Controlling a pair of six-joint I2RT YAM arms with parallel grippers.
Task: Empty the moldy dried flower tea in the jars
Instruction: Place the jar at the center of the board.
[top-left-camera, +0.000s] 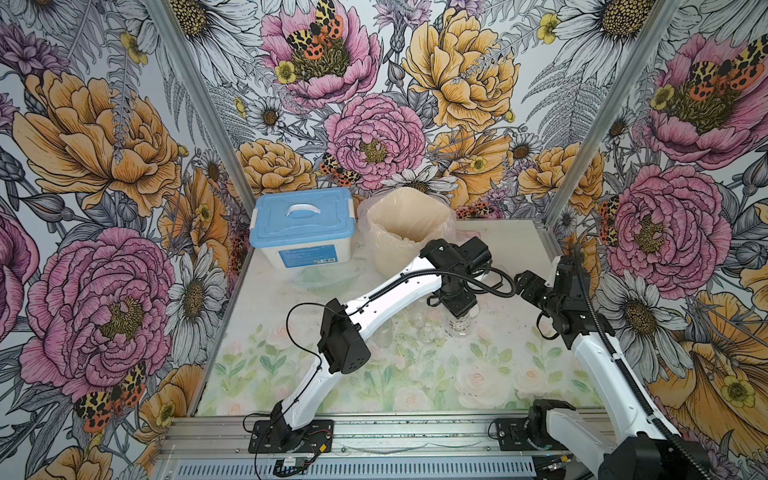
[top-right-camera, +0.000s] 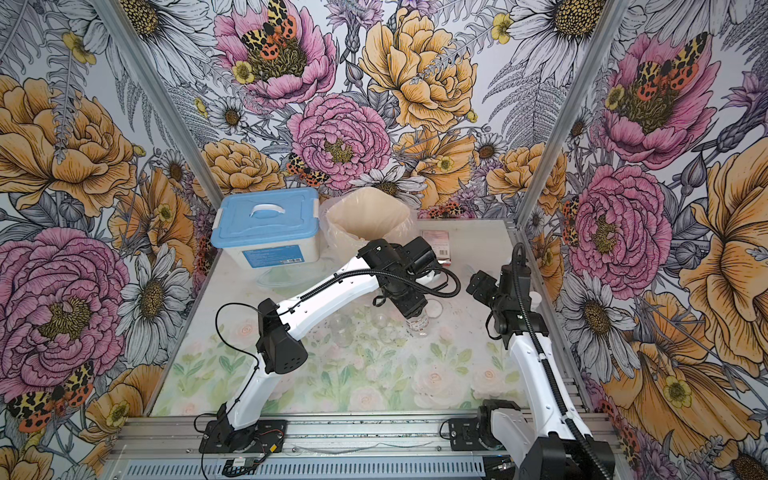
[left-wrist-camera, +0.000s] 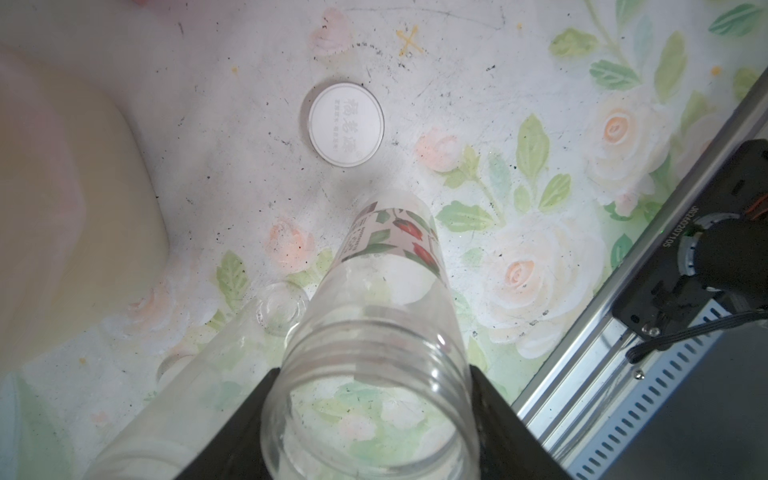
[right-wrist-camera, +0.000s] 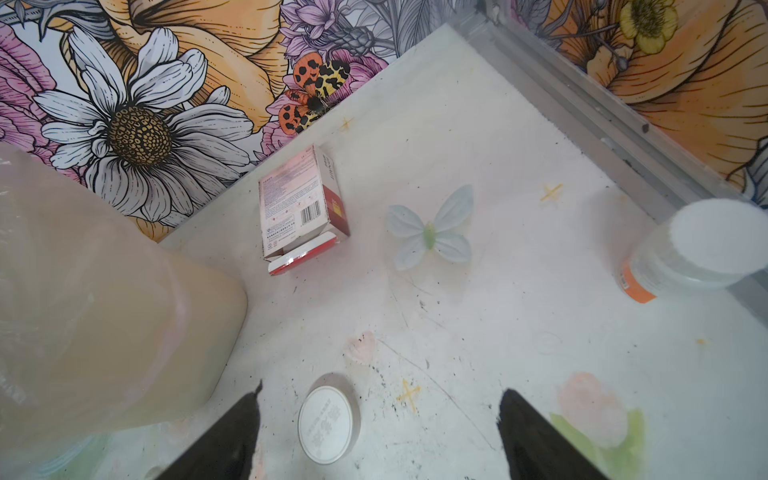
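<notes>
My left gripper (top-left-camera: 457, 311) (left-wrist-camera: 372, 376) is shut on the wider jar with the printed label (left-wrist-camera: 390, 266) (top-left-camera: 459, 328), gripping it near its open threaded mouth. The jar's base is on the table and it looks empty. Its white lid (left-wrist-camera: 346, 124) (right-wrist-camera: 328, 424) lies flat on the table beside it. Two plain clear jars (left-wrist-camera: 282, 308) (top-right-camera: 341, 328) sit close to the left of the held jar and also look empty. No moldy dried flower tea shows, only dark specks on the table. My right gripper (right-wrist-camera: 378, 395) (top-left-camera: 524, 286) hangs open above the lid with nothing between its fingers.
A cream bin with a plastic liner (top-left-camera: 405, 224) stands at the back, next to a blue-lidded white box (top-left-camera: 303, 224). A clear glass dish (top-left-camera: 324, 276) lies before the box. A red-and-white carton (right-wrist-camera: 299, 212) and a small white-capped bottle (right-wrist-camera: 685, 253) sit at the back right.
</notes>
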